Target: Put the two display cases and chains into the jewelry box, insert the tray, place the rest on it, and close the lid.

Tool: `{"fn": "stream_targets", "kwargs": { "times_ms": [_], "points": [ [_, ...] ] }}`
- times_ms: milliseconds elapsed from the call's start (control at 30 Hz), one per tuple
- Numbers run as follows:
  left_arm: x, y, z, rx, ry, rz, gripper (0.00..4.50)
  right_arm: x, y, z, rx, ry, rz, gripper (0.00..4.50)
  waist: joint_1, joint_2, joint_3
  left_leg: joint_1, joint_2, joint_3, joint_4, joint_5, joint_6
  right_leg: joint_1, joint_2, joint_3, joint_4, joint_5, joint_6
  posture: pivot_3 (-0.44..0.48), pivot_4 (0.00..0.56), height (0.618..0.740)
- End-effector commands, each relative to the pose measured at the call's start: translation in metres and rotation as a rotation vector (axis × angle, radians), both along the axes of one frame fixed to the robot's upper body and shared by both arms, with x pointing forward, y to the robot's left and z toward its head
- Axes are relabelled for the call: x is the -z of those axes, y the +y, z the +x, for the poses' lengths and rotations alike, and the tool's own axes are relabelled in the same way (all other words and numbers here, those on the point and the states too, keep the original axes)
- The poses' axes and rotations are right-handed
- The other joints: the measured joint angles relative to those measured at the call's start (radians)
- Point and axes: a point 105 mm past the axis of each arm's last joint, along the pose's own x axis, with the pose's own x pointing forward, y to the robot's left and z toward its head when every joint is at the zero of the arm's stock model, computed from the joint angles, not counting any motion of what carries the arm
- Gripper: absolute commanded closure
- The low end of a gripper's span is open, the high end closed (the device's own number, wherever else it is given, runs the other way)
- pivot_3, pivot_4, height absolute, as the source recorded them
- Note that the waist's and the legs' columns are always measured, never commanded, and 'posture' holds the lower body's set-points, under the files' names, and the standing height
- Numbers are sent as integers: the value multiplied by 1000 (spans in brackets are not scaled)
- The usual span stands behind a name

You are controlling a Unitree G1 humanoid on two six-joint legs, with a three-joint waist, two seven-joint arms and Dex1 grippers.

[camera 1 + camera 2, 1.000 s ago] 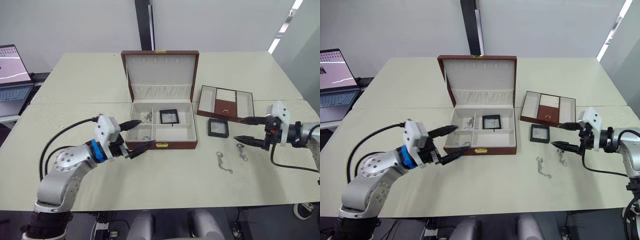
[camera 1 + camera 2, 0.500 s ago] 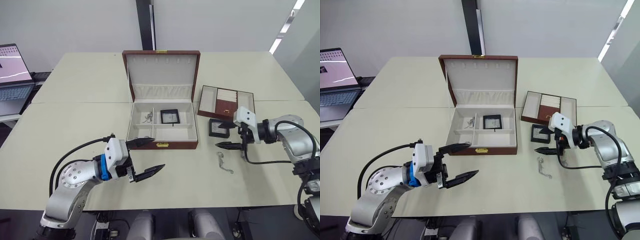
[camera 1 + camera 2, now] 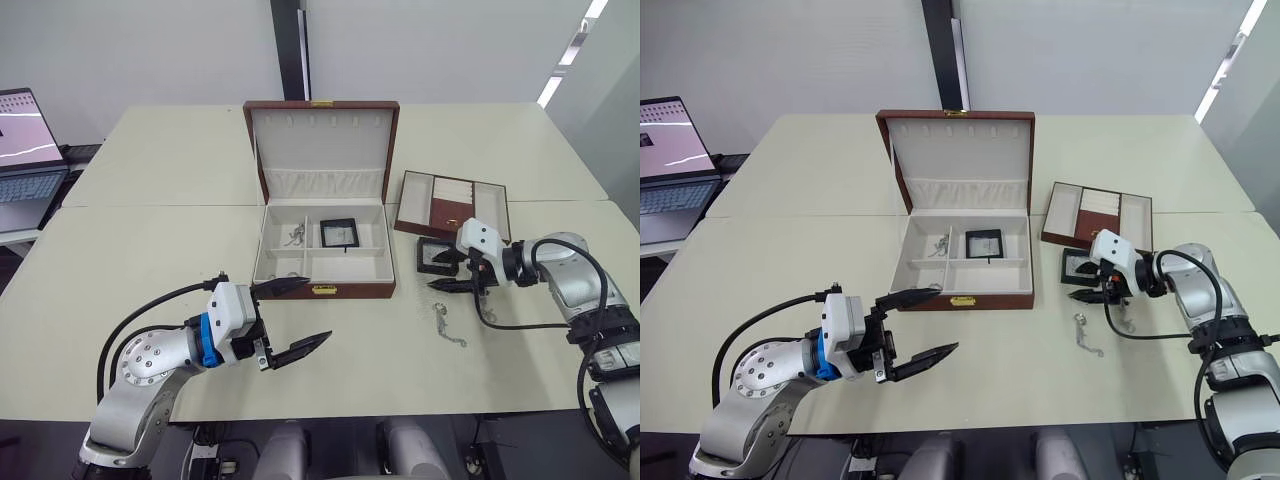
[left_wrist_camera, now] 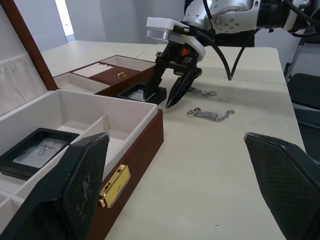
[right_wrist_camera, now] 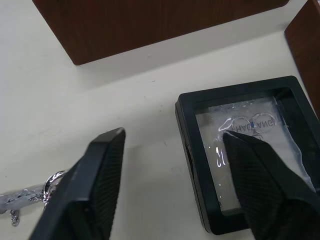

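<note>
The jewelry box [image 3: 325,289] stands open at mid-table, its lid [image 3: 322,140] upright. Inside lie one display case [image 3: 338,232] and a chain [image 3: 293,236]. The second display case [image 3: 432,260] lies on the table between the box and the tray [image 3: 452,205]. My right gripper [image 3: 437,271] is open just over that case, one finger [image 5: 265,190] above its window [image 5: 250,145], the other beside it. Two chains [image 3: 1087,335] [image 3: 1125,321] lie on the table nearer me. My left gripper [image 3: 318,309] is open and empty in front of the box's front left corner.
A laptop [image 3: 25,150] sits off the table's far left. A black post [image 3: 290,50] rises behind the box. The tray's corner [image 5: 305,50] and the box's right wall [image 5: 150,25] flank the case on the table.
My left gripper pulled back from the box front toward me. My right gripper swung left from beside the chains to over the display case on the table.
</note>
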Motion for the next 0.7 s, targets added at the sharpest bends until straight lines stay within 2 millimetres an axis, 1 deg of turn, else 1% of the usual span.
{"fn": "stream_targets", "kwargs": {
  "times_ms": [33,300,500,567,633,700],
  "points": [
    [-11,-2,0,-9,-49,-32,0,-15,0,7,1,-63,12,2526,0,0,0,0,0,0,0,0,0,0,0,0,0,0,0,0,150,740],
    [-14,-3,4,-22,-53,-38,0,-16,-2,10,14,-96,-4,4494,0,0,0,0,0,0,0,0,0,0,0,0,0,0,0,0,150,740],
    [-18,-5,7,-31,-59,-51,0,-19,-2,12,14,-114,2,4494,0,0,0,0,0,0,0,0,0,0,0,0,0,0,0,0,150,740],
    [-19,-6,7,-33,-61,-55,0,-23,-1,11,10,-117,14,4494,0,0,0,0,0,0,0,0,0,0,0,0,0,0,0,0,150,740],
    [-20,-6,8,-46,-63,-63,0,-32,-1,10,2,-120,28,4494,0,0,0,0,0,0,0,0,0,0,0,0,0,0,0,0,150,740],
    [-19,-4,8,-75,-61,-72,0,-45,-1,9,-1,-128,36,4494,0,0,0,0,0,0,0,0,0,0,0,0,0,0,0,0,150,740]
  ]
}}
